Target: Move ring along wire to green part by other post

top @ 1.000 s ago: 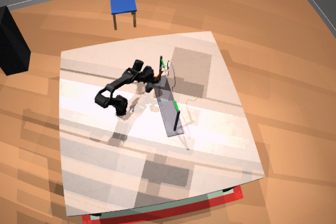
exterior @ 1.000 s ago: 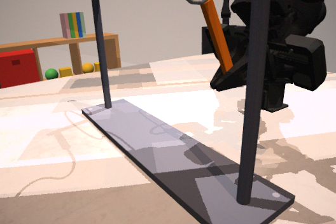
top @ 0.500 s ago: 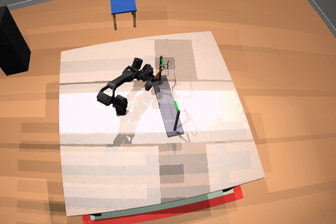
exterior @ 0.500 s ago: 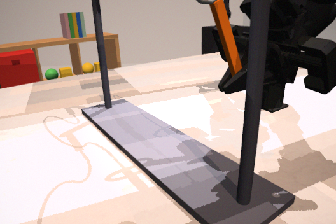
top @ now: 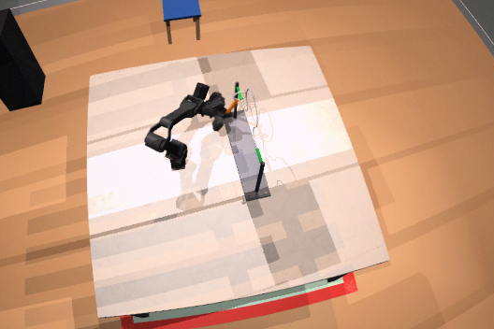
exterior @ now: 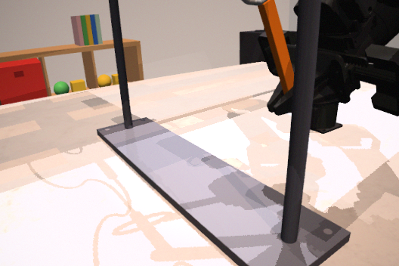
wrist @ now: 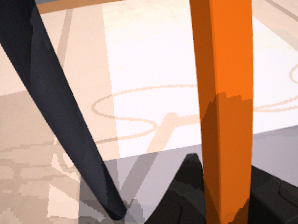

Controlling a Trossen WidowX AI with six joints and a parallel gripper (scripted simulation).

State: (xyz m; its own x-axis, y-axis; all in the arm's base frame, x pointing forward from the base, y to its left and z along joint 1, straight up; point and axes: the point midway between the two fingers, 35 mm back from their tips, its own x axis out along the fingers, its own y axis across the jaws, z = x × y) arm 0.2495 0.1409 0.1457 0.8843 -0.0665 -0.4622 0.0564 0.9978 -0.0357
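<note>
You are in the carrying step: the black parallel-jaw gripper [exterior: 286,96] is clamped on the lower end of the flat orange handle [exterior: 277,43], right of centre in the exterior view. In the top view, the thin pale wire ring [top: 251,99] sits at upper centre, beside the green wire segment [top: 239,94] by the far dark post [top: 237,100]. The other green segment [top: 259,155] lies lower, near the closer post [top: 259,179]. Next, I judge, you must let go of the handle and leave the ring hanging on the green segment by the far post.
</note>
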